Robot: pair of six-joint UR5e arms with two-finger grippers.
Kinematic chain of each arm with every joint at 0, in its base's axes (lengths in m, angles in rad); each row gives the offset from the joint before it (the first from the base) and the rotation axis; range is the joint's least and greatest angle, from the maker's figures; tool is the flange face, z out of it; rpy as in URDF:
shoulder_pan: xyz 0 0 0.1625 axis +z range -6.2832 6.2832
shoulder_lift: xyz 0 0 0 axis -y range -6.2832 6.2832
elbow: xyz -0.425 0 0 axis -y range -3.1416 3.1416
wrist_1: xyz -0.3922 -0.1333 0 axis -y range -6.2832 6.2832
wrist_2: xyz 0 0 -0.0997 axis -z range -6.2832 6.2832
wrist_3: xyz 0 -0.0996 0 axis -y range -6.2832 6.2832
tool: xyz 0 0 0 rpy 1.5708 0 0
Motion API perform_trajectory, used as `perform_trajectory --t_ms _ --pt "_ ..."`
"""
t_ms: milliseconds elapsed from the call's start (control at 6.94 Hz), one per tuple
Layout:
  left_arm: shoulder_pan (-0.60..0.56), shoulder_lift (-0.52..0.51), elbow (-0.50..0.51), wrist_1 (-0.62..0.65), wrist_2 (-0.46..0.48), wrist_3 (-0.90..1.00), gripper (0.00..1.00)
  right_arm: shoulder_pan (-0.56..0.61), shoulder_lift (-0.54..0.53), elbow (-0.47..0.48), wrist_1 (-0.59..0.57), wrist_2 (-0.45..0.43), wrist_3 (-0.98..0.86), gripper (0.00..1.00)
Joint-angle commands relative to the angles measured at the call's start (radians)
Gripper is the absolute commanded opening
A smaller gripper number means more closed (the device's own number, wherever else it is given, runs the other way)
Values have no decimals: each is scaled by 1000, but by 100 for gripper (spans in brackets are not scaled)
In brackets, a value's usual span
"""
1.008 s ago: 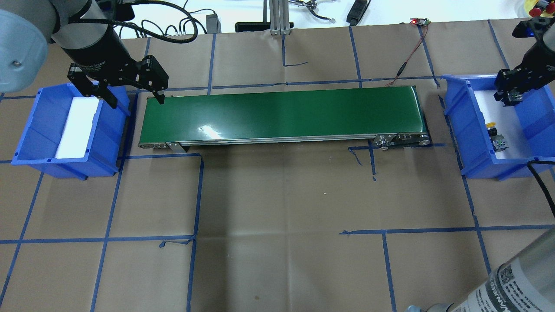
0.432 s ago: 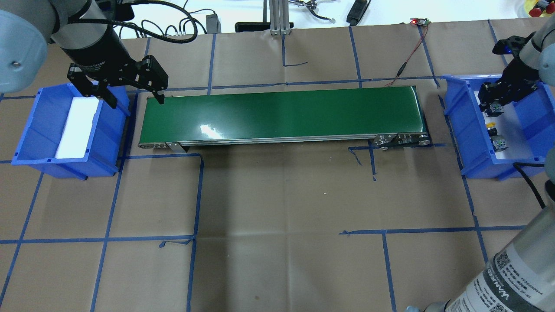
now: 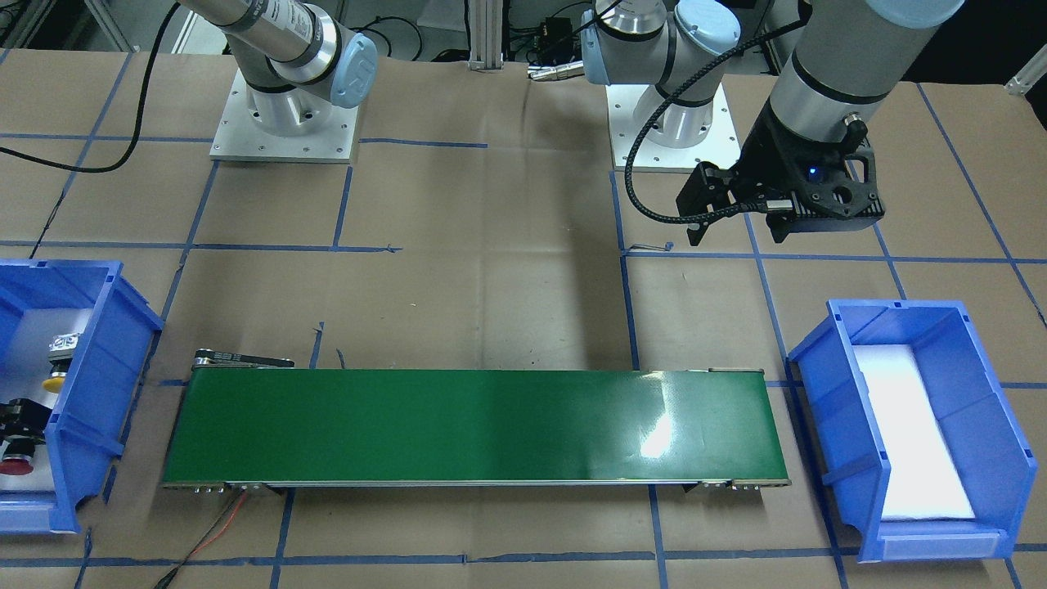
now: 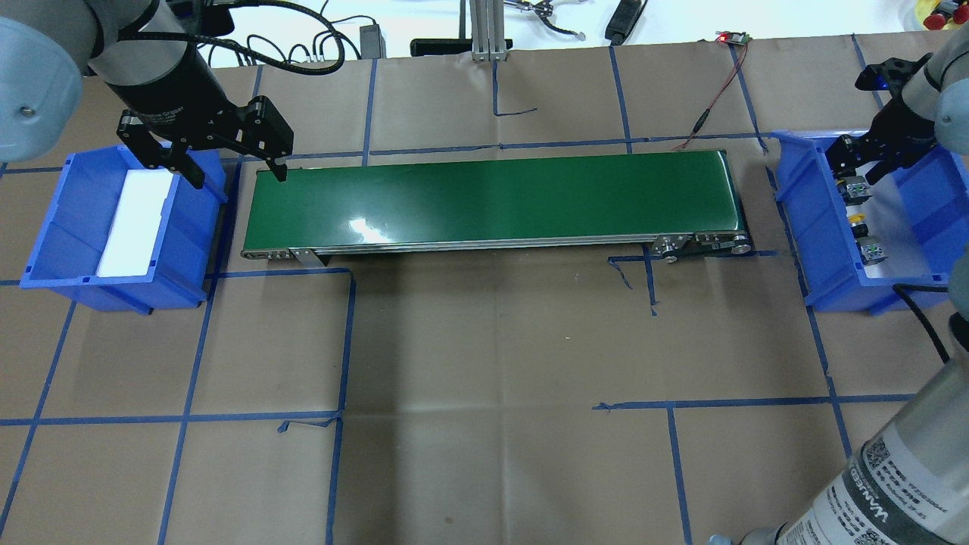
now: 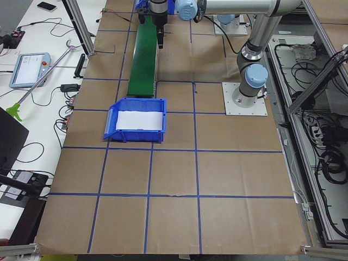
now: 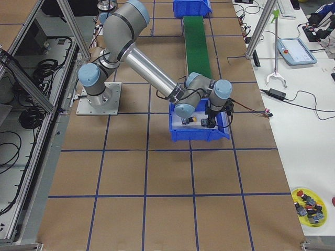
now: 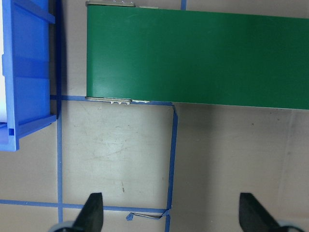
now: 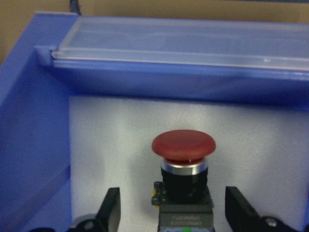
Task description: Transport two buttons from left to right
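Right hand is gaping empty in the blue bin at the right edge of the table. Yellow button is lying nearer; red button is sitting beyond, between those open fingers. Left hand is hovering wide open, empty, by the green belt's left end.

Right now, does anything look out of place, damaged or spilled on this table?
Only minor wear: a blue tape end curls loose off the paper on the conveyor's robot side. The red button and yellow button both sit inside the right bin; nothing spilled.
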Motion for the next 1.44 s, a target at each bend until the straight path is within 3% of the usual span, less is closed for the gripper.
perform_trajectory --t_ms 0,432,720,1008,1296 --pt "0 1 1 0 0 0 100 -1 -19 -5 5 5 8 99" --pt "0 1 -1 0 2 0 100 -1 -161 -8 60 -11 17 99" --pt "0 1 1 0 2 0 100 6 -314 -36 249 -2 143 99" --pt "0 1 1 0 2 0 100 135 -414 -34 385 -30 289 99" --pt "0 -1 1 0 0 0 100 312 -514 -30 436 -67 470 99"
